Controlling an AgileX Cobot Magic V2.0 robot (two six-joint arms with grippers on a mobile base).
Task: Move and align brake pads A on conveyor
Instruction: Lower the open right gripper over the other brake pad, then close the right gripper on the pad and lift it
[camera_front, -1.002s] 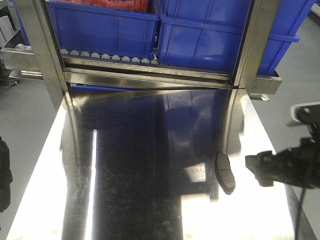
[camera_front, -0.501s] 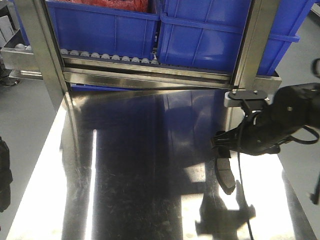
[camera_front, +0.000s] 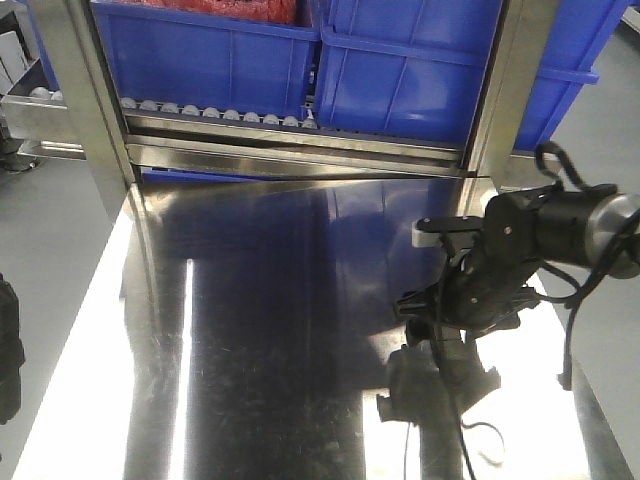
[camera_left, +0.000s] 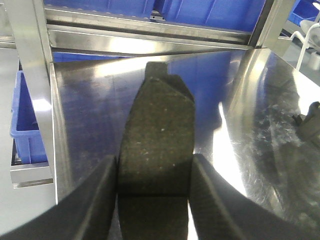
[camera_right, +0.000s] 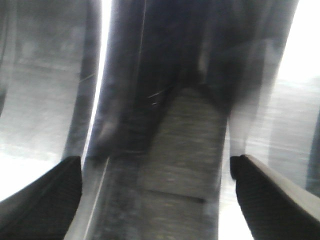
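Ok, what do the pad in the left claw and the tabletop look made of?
That pad looks like a grainy, matte olive-grey pressed composite, going by its speckled face. The tabletop looks like polished steel: it mirrors the blue bins.

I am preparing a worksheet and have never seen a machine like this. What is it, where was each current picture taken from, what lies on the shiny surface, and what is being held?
This is a robot with two arms. Each arm ends in a two-fingered hand with a camera at the wrist. The front view looks across a shiny steel tabletop towards blue bins on a roller rack. There the right arm hangs over the first brake pad, which lies on the steel. The blurred right wrist view shows the right hand open, with a finger on either side of that pad. The left wrist view shows the left hand gripping a second brake pad.
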